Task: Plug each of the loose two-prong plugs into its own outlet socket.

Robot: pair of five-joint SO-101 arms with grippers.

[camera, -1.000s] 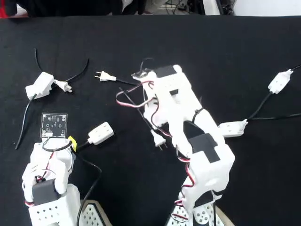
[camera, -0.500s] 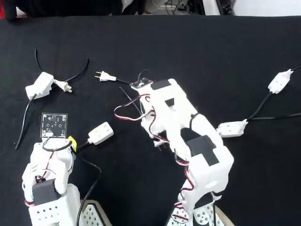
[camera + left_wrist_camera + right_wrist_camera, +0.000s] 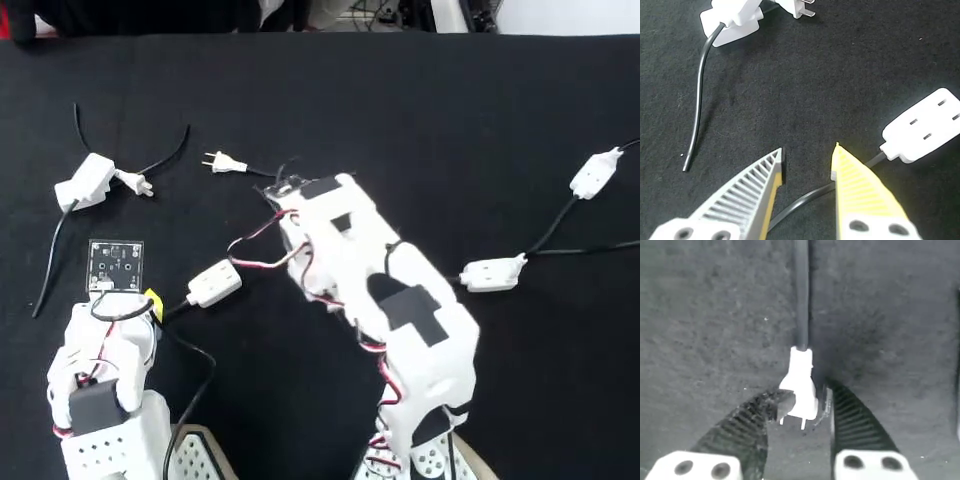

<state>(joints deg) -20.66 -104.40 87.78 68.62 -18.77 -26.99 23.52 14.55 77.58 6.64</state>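
A white two-prong plug (image 3: 800,388) on a black cord sits between my right gripper's (image 3: 805,407) dark fingers, which are not yet shut on it just above the black cloth. In the high view my right arm (image 3: 350,250) stretches over the table's middle and covers that plug. My left gripper (image 3: 807,155) is open over bare cloth, with a white outlet socket (image 3: 924,125) just beside its yellow finger (image 3: 855,185). That socket (image 3: 213,283) lies to the right of my left arm (image 3: 100,370). Another loose plug (image 3: 222,162) lies farther back.
A socket (image 3: 85,180) with a plug (image 3: 135,182) lying beside it rests at the back left. Two more sockets (image 3: 492,272) (image 3: 593,173) lie at the right, on black cords. Loose cords cross the black tablecloth (image 3: 450,110).
My right arm has swung left and come down over the plug in the table's middle, hiding it in the high view. The left arm has kept still.
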